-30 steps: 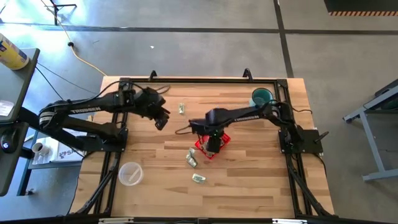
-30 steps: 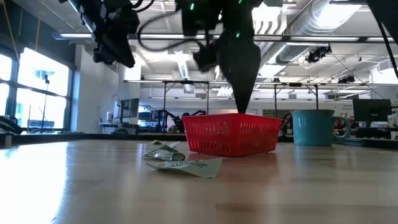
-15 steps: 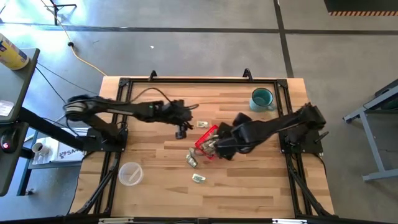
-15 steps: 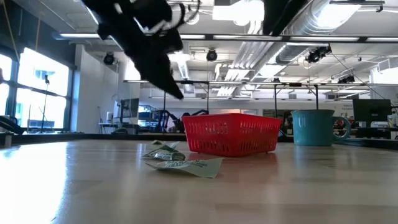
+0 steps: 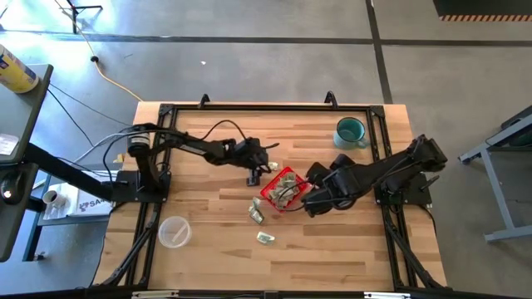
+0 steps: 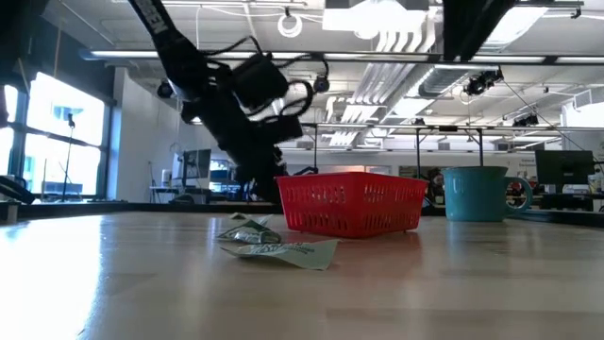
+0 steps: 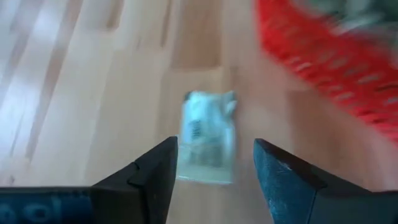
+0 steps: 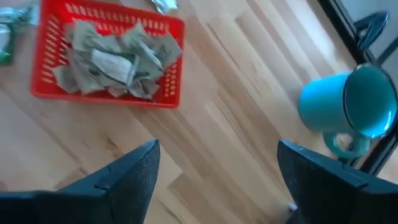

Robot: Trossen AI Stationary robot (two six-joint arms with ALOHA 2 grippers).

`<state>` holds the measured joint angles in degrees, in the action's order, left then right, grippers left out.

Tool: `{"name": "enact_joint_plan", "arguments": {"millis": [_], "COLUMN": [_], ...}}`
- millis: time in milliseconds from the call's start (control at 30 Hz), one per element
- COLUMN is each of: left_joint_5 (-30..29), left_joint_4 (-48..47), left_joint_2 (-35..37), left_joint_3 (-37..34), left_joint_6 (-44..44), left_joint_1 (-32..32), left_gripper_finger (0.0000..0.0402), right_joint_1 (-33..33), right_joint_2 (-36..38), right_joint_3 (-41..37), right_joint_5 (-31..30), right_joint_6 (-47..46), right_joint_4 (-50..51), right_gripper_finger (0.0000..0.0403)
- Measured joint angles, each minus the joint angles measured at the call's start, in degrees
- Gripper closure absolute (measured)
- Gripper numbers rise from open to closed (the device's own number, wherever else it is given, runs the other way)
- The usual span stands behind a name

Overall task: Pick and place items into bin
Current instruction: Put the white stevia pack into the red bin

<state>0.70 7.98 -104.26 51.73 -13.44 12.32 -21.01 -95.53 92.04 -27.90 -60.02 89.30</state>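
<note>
left gripper (image 7: 214,162) moved over packet (image 7: 206,138) (jaws apart) | right gripper (image 8: 214,168) withdrawn

Bin (image 5: 275,193): bright red plastic mesh w/ grid of small holes. Packets inside (image 8: 115,55): pale green & white, wrinkly, some grey-beige. Loose packet by left fingers (image 7: 207,138): white w/ green print. Three more on the bench (image 5: 255,213) & (image 5: 266,238): same green/white. Mug (image 5: 350,131): teal. Cup (image 5: 174,232): clear plastic. Bench (image 5: 208,257): light wood planks, striped grain, black frame round edge. Both arms black; fingers (image 8: 121,177) dark.
</note>
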Motion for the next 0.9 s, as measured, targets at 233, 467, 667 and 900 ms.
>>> {"name": "enact_joint_plan", "arguments": {"millis": [233, 467, 667, 900], "left_joint_5": [6.1, 4.5, -4.5, 14.4], "left_joint_4": [-6.2, -12.8, -31.4, -47.4], "left_joint_2": [-8.1, -10.1, -8.2, 2.2], "left_joint_3": [8.0, 15.1, 24.0, 29.8], "left_joint_6": [0.1, -1.8, -1.0, 2.7], "left_joint_1": [3.6, 3.4, 3.5, 3.4], "left_gripper_finger": [0.0197, 0.0333, 0.0369, 0.038], "right_joint_1": [0.4, 1.2, 1.2, 1.4], "right_joint_2": [4.5, 8.3, 8.4, 8.4], "right_joint_3": [-8.4, -12.8, -12.7, -12.7], "right_joint_5": [2.4, 3.9, 4.3, 3.6], "right_joint_6": [-4.4, -6.2, -6.1, -5.1], "right_joint_4": [-2.9, -4.8, -4.8, -4.6], "right_gripper_finger": [0.0088, 0.0088, 0.0088, 0.0088]}}
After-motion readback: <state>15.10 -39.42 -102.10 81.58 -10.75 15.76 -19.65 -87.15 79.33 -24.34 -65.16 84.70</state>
